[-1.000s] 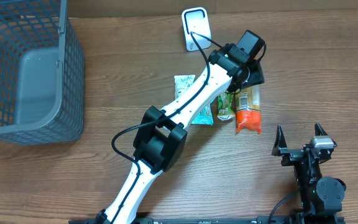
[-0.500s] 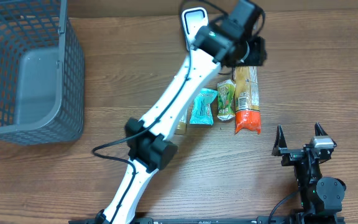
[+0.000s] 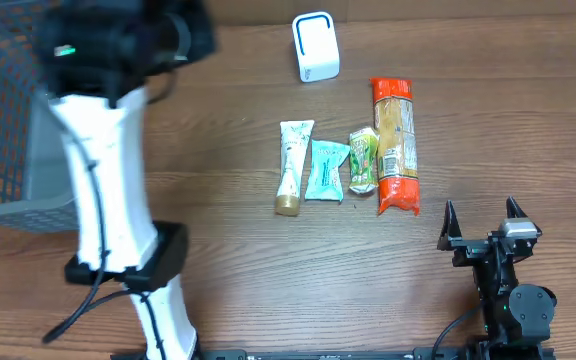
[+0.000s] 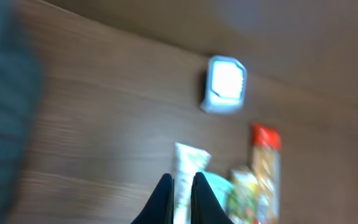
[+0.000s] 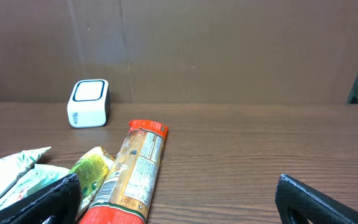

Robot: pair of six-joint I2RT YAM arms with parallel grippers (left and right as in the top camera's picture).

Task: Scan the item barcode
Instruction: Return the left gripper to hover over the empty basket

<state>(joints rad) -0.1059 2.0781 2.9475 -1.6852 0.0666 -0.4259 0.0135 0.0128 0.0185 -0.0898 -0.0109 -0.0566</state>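
Note:
Several items lie in a row on the wooden table: a white tube, a teal packet, a green packet and a long orange pasta packet with its printed label facing up. The white scanner stands behind them. My left arm is a blur at the far left, its head above the basket. In the left wrist view my left gripper is shut and holds nothing, with the tube showing blurred beyond the fingertips. My right gripper rests open near the front right edge.
A grey mesh basket fills the far left corner, partly under the left arm. The table's back edge runs just behind the scanner.
My left arm swung away from the far end of the pasta packet to the far left over the basket, and its jaws closed. The right arm stayed still.

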